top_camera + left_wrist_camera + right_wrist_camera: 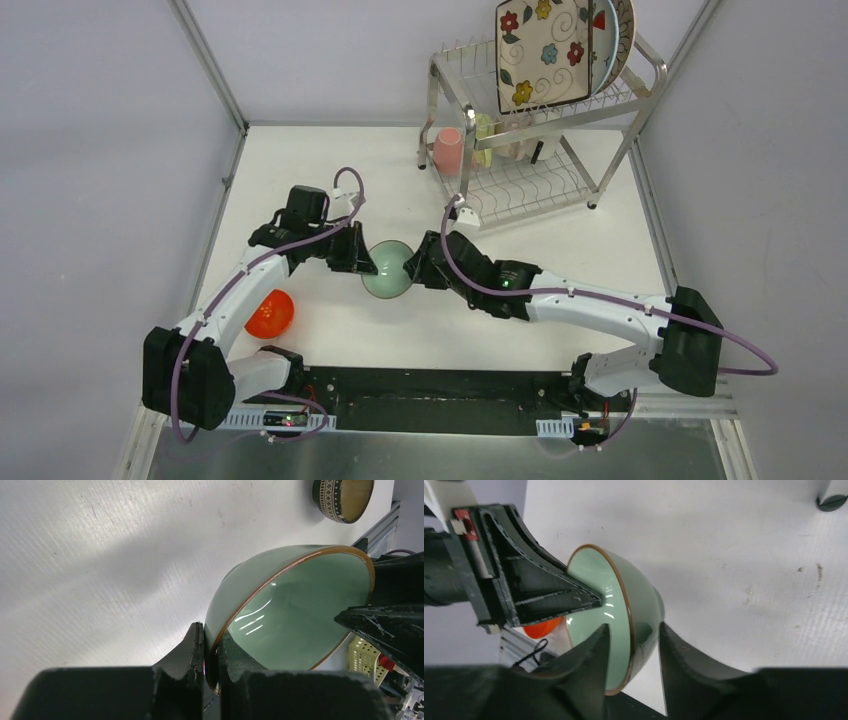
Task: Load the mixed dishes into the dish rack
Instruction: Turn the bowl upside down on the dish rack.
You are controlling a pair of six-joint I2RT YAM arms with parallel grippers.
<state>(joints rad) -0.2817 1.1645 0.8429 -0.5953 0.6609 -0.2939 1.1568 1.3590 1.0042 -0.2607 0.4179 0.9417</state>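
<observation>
A mint bowl (388, 270) with a brown rim hangs tipped on its side above the table between both grippers. My left gripper (368, 265) is shut on the bowl's rim (216, 642), one finger inside and one outside. The right gripper (631, 635) straddles the opposite rim of the mint bowl (639, 595), open, with gaps beside the wall. The dish rack (445, 75) stands at the back right; a square floral plate (545, 50) and a round plate (622, 30) stand on its top tier. An orange bowl (269, 313) lies on the table by the left arm.
A pink cup (447, 150) and pale cups (490, 140) sit at the rack's lower tier. A brown patterned bowl (343, 497) lies on the table in the left wrist view. Grey walls close in the table on both sides.
</observation>
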